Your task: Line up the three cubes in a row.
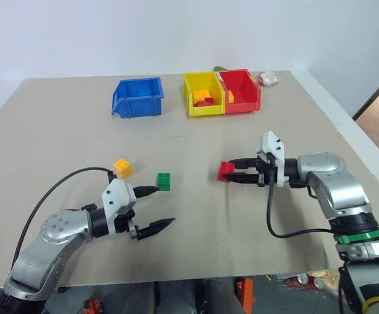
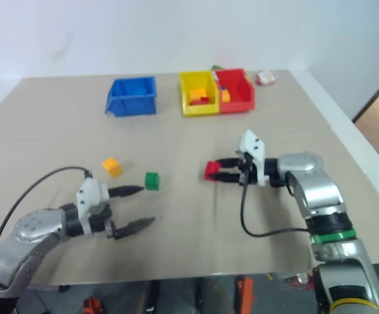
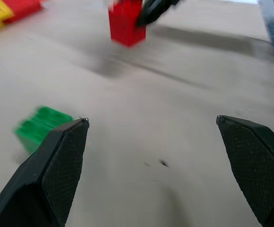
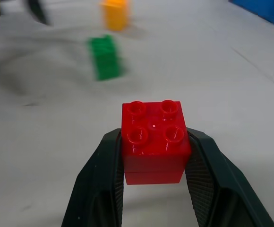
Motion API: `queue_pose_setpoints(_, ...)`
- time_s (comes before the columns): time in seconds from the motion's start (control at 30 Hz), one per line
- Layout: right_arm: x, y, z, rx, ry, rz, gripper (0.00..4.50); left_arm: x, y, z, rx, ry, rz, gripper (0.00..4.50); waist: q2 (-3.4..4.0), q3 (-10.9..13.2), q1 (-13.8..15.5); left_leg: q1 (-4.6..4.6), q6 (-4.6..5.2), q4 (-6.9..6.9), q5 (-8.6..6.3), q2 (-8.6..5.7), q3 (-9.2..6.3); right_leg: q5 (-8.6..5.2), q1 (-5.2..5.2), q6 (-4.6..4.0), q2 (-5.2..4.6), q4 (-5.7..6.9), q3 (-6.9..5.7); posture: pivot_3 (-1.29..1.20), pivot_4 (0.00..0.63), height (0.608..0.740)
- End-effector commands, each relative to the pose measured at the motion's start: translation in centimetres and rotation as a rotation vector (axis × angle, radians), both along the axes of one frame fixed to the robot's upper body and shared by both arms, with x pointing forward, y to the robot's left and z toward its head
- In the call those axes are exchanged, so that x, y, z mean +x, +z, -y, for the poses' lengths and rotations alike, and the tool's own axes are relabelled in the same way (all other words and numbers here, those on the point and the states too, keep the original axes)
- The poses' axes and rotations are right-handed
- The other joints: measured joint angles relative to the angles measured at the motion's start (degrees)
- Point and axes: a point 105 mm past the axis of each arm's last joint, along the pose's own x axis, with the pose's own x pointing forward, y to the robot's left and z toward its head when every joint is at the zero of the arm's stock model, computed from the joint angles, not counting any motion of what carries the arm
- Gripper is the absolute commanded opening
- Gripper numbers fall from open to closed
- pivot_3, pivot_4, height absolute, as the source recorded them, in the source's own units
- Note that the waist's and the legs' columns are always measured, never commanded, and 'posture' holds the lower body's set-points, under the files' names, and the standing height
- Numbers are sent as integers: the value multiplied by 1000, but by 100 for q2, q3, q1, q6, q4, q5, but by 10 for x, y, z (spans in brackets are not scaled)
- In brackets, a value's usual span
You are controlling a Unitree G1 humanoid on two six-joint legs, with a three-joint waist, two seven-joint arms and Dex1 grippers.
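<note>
Cubes: three studded toy bricks on the tan table, landmark = green cube
Left gripper: just left of and nearer the robot than the green cube, jaws spread wide, nothing between them, one black fingertip close beside the green cube, contact unclear
Yellow-orange cube: left of the green cube and a little farther back, near it, apart, sits on table
Green cube: on table, studs up, free of both grippers
Red cube: right of the green cube, well apart from it, clamped between the right fingers, looks lifted just off the table
Right gripper: right of the green cube, points toward it, jaws closed tight on the red cube's two sides, studs face the wrist camera
Blue bin: far behind the green cube, slightly left
Yellow bin: far behind, right of the green cube, loose bricks inside
Red bin: touching the yellow bin's right side
</note>
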Motion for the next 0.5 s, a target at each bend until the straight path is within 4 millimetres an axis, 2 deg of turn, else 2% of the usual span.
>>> queue_pose_setpoints(0.03,-16,-6,-17,-15,115,-29,1222,-7,11,3,3,-45,46,4500,0,1,-1,2,0,0,0,4,3,2,-1,-3,4,1,0,0,150,740)
queue_pose_setpoints(0.23,-10,-18,-18,-22,123,-43,1222,-11,13,5,3,-65,38,4500,0,2,-1,2,-3,11,3,26,25,22,-11,-25,21,2,7,0,150,740)
queue_pose_setpoints(0.5,-4,-29,-7,-33,127,-52,1222,-15,8,0,21,-44,24,4500,-1,2,-3,2,-3,11,2,27,46,23,-18,-19,27,2,33,0,150,740)
